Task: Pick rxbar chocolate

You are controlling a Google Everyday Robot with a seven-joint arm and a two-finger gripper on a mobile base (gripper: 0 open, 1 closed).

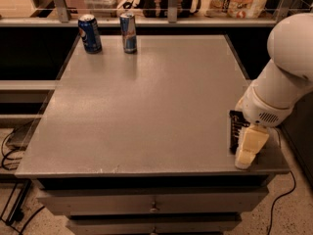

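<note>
Floor cables (9,148): lying in dark loops on the floor, off the left side of the table.
Blue can (90,33): standing upright at the far left corner of the table top.
Slim can (128,32): standing upright just right of the blue can, near it but apart; blue and silver sides.
Table (146,106): grey flat top, carrying the two cans at the back and the bar at the right edge.
Drawer front (154,205): sitting under the top, small knob showing at the middle.
Back ledge (195,19): running behind the table, with bags and other goods crowding it.
Rxbar chocolate (235,131): lying flat near the right edge of the table, toward the front corner, long side running front to back. Only its left strip is showing, black with rows of white lettering; the rest is sitting behind the tool.
Gripper (244,156): cream-coloured, pointing down and slightly left, overlapping the right side of the bar, its tip reaching down by the front right corner of the top. It is mostly open and closing, not yet holding the bar; cannot tell whether it is touching it.
Arm (283,77): white, bulky, coming in from the upper right and bending down to the gripper.
Right cable (289,182): trailing down to the floor beside the table.
</note>
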